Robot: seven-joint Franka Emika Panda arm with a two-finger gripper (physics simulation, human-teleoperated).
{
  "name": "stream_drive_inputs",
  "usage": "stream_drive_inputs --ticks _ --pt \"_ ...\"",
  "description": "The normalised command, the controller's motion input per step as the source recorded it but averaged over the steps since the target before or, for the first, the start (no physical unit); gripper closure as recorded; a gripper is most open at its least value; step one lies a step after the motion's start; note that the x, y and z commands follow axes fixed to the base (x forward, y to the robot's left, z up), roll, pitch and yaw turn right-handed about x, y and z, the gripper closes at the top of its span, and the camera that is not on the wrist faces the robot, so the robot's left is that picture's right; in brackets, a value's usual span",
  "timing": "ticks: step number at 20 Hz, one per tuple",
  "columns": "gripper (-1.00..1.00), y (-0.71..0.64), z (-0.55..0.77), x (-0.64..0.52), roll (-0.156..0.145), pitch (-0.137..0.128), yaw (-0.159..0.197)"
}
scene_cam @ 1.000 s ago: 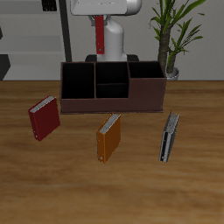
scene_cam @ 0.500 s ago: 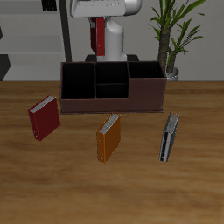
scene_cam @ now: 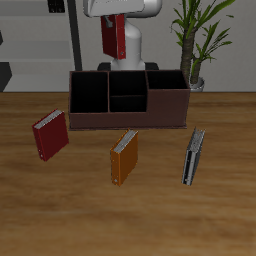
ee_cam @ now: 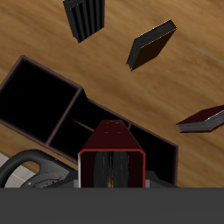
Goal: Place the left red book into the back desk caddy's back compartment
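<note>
The left red book (scene_cam: 113,38) hangs upright in my gripper (scene_cam: 113,20), above and behind the back desk caddy (scene_cam: 128,118), close to the robot's base. In the wrist view the red book (ee_cam: 111,150) shows end-on, shut between the gripper (ee_cam: 111,171) jaws, right over the caddy (ee_cam: 35,96). The back compartment (scene_cam: 127,82) is the rear small middle cell, black inside and empty; the book partly covers it in the wrist view.
A darker maroon book (scene_cam: 50,135), an orange book (scene_cam: 125,156) and a grey book (scene_cam: 193,157) stand on the table in front of the caddy. A potted plant (scene_cam: 196,40) stands behind the caddy's end.
The red book has risen slightly and turned in the gripper, so more of its cover faces the exterior camera. Nothing on the table has moved.
</note>
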Motion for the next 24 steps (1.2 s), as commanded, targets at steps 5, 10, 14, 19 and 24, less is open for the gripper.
stream_drive_inputs --ticks 5,10,14,19,24 --pt "1.00 0.17 -0.04 -0.08 0.011 -0.024 0.149" --pt "1.00 0.07 -0.11 -0.02 0.000 0.013 0.077" --pt "1.00 0.19 -0.16 -0.02 0.017 0.009 0.114" --pt "1.00 0.15 -0.13 -0.07 0.030 0.007 0.119" --pt "1.00 0.09 -0.03 -0.02 0.012 -0.004 0.098"
